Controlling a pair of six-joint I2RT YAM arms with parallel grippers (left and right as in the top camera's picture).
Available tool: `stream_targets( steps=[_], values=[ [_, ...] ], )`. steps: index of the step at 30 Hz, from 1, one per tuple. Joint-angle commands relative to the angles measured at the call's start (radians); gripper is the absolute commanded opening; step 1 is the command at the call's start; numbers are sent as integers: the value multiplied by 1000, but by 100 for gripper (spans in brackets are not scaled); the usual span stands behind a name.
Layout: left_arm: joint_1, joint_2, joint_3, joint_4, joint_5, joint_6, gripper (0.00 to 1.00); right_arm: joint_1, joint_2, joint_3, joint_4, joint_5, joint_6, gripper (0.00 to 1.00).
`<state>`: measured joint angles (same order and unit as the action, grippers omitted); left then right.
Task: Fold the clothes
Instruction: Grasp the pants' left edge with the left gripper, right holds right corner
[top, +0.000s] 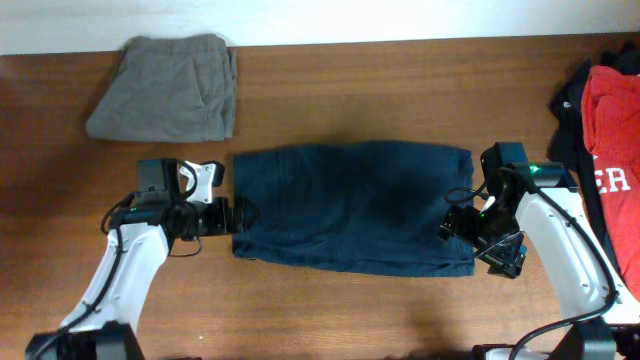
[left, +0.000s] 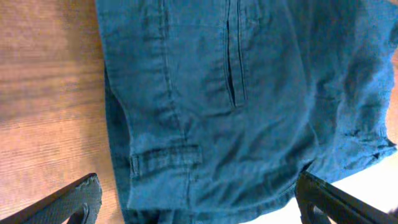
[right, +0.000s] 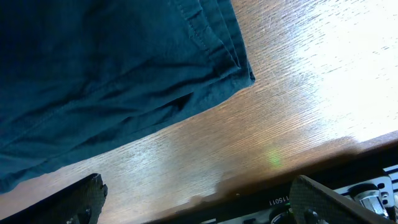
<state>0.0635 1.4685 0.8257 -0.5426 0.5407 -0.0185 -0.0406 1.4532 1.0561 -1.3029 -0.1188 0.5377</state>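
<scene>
The left pincer (top: 238, 215) stands with its jaws wide apart and holds nothing; the navy-blue shorts (top: 350, 205) lie spread flat on the counter (top: 400, 90) directly ahead of it, their near edge reaching in between its fingers (left: 81, 196); whether the tips touch the cloth I cannot tell. In the left wrist view a belt loop (left: 165, 158) lies just ahead of the jaws and a pocket slit (left: 235, 68) lies farther ahead.

The right pincer (top: 463, 224) is also spread wide and empty; it hangs at the opposite end of the same shorts, over bare wood; the hem corner (right: 245, 74) lies ahead of it and apart from both fingers (right: 87, 196).

The shorts thus lie between the two pincers, one pincer at each end.

Folded grey shorts (top: 165, 85) lie well beyond the left pincer, apart from the navy pair; a red garment (top: 615, 150) on a heap of dark clothes (top: 575, 110) lies to the outer side of the right pincer, at the counter's edge.
</scene>
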Motion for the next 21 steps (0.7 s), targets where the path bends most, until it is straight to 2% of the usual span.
stream_targets(
  steps=[1, 6, 21],
  values=[
    [2, 27, 21, 38, -8, 10, 99, -6, 2, -2, 2, -6, -10, 99],
    [2, 84, 21, 76, -60, -61, 99, -6, 2, -2, 2, -6, -10, 99],
    [2, 172, 21, 139, -66, -60, 99, -6, 2, -2, 3, -9, -35, 99]
  ],
)
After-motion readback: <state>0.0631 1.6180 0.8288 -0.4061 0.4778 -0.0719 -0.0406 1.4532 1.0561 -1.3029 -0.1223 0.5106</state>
